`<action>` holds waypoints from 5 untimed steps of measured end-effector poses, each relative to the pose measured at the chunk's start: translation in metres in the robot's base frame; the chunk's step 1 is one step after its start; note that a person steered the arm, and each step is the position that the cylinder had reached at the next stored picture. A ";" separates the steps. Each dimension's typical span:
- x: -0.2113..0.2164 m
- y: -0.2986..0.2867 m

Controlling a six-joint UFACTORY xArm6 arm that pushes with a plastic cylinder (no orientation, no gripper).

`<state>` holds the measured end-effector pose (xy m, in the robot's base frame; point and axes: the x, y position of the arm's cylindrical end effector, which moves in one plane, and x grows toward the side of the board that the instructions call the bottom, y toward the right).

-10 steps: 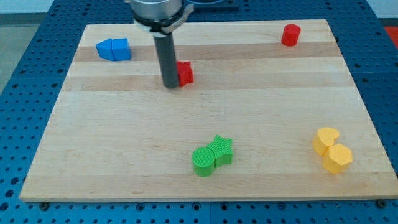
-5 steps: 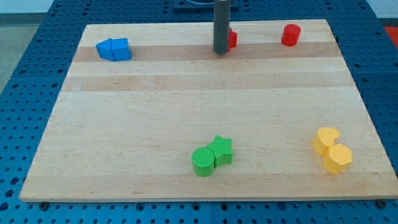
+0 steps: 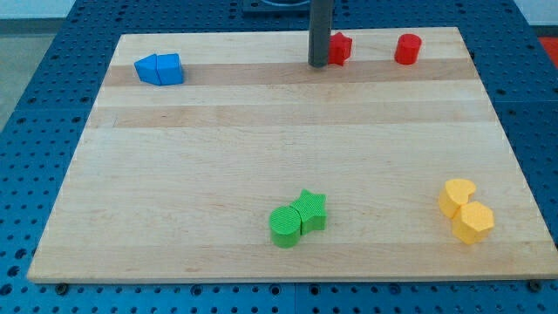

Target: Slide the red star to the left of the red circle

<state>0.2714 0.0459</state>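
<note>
Red star (image 3: 340, 48) touches my tip (image 3: 319, 64) on its right, left of red circle (image 3: 407, 49); my end effector shows

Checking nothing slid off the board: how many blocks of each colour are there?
Red: 2, star and circle
Blue: 2
Green: 2, star and circle
Yellow: 2
Total: 8

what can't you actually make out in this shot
- Red star: its left side sits behind my rod, camera view; contact at my tip is unclear.
- Arm: cut off by the view's top.
- Two blue blocks: pressed together, shapes unclear.
- Gap between star and red circle: visible.
</note>
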 end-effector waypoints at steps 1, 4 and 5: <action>0.000 0.002; -0.009 -0.013; -0.009 -0.004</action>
<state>0.2628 0.0421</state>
